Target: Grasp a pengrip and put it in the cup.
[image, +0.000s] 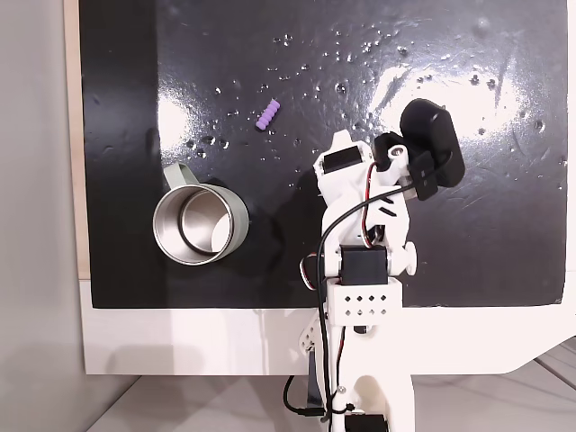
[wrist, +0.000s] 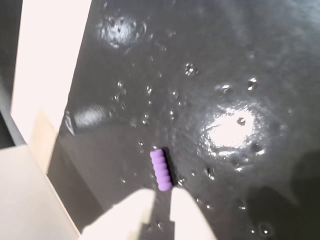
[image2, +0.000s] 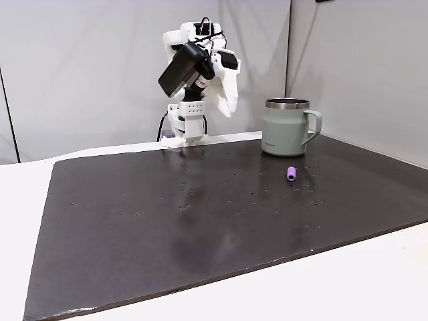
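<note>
Black glossy mat covers most of the white desk, pitted with small dents and showing bright glare patches. Lilac ribbed pengrip lies flat on the mat, untouched, seen in both fixed views and in the wrist view.

Cup stands upright on the mat, steel inside shiny, grey-green wall, loop handle pointing toward the top left in a fixed view. In the other fixed view the cup sits behind the pengrip, handle to the right; the 2 are apart, not touching.

White arm is folded up above its base at the mat's edge, with a black camera housing mounted beside the wrist. Tool is raised well above the mat, pointing downward.

Wrist view: 2 pale fingertips enter from the bottom edge, with a narrow dark gap between them, so the tool reads as slightly apart and holding nothing, though the tips are blurred and this is not certain. The pengrip appears just above the tips in that view, its long axis running roughly up and down, slightly tilted.
</note>
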Available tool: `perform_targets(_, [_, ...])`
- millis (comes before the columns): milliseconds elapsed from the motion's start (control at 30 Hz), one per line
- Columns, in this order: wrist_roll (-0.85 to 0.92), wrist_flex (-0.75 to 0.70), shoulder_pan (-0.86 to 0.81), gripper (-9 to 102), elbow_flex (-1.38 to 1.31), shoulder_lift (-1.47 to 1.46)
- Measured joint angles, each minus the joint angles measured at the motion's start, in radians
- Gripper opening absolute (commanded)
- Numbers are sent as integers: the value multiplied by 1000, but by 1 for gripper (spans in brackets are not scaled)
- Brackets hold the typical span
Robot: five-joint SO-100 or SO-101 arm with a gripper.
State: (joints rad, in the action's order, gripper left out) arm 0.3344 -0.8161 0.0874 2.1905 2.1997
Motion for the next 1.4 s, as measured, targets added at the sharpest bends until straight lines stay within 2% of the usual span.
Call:
perform_targets(333, [43, 0, 94, 24, -210, -318])
perform_targets(833, [43, -2, 187, 24, -456, -707])
perform_targets(1400, [43, -2, 282, 22, -581, -960])
